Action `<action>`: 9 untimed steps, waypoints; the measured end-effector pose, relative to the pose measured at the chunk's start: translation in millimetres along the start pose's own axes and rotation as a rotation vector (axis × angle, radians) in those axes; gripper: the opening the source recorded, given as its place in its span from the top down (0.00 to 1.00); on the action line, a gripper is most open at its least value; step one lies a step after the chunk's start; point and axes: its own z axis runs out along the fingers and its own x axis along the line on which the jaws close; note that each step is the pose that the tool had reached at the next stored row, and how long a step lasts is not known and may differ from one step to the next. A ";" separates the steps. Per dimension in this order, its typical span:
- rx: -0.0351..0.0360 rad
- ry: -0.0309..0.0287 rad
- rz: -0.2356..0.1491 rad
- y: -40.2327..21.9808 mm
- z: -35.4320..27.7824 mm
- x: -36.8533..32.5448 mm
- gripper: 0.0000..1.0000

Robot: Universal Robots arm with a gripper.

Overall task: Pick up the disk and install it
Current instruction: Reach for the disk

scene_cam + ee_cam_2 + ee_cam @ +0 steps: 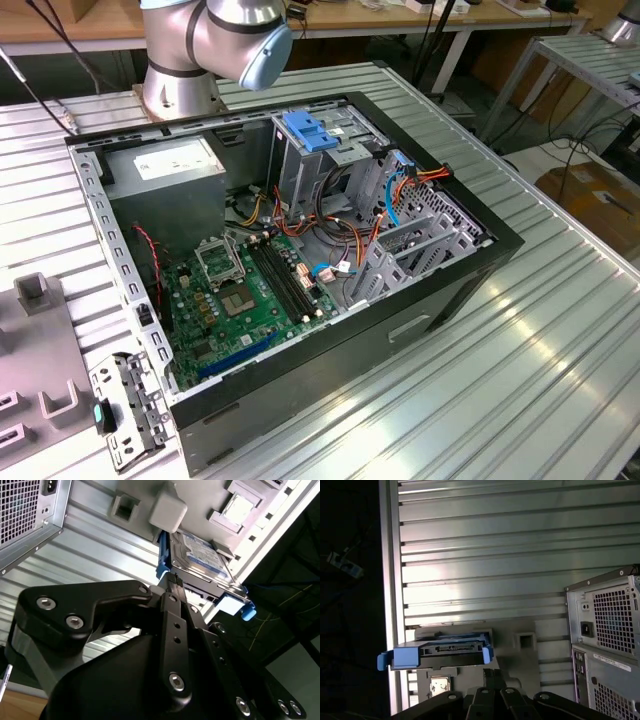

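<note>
The disk (202, 555) is a silver drive with a white-and-blue label and blue side rails. It rests on a grey holder plate (125, 505) on the ribbed metal table. In the first wrist view I see the disk (445, 650) end-on, with a blue rail tab at each end. My gripper (172, 580) hovers just short of the disk's near edge. Its black fingers meet at the tips, shut, with nothing between them. In the first wrist view the gripper (492, 675) sits close beside one end of the disk.
An open computer case (450, 290) lies on the table, with a motherboard, cables, a grey power supply (170, 160) and a drive cage with a blue latch (305, 130). Its rear panel (607, 630) stands near the holder. The table edge (390, 580) runs close past the disk.
</note>
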 end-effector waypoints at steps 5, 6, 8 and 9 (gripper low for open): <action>0.0000 0.0000 0.000 -1.2 0.6 14.0 0.89; 0.0000 -0.0001 0.000 -1.4 0.9 17.8 0.89; 0.0001 0.0002 0.000 -2.0 1.2 26.6 0.89; 0.0001 0.0003 0.000 -2.2 1.5 32.2 0.89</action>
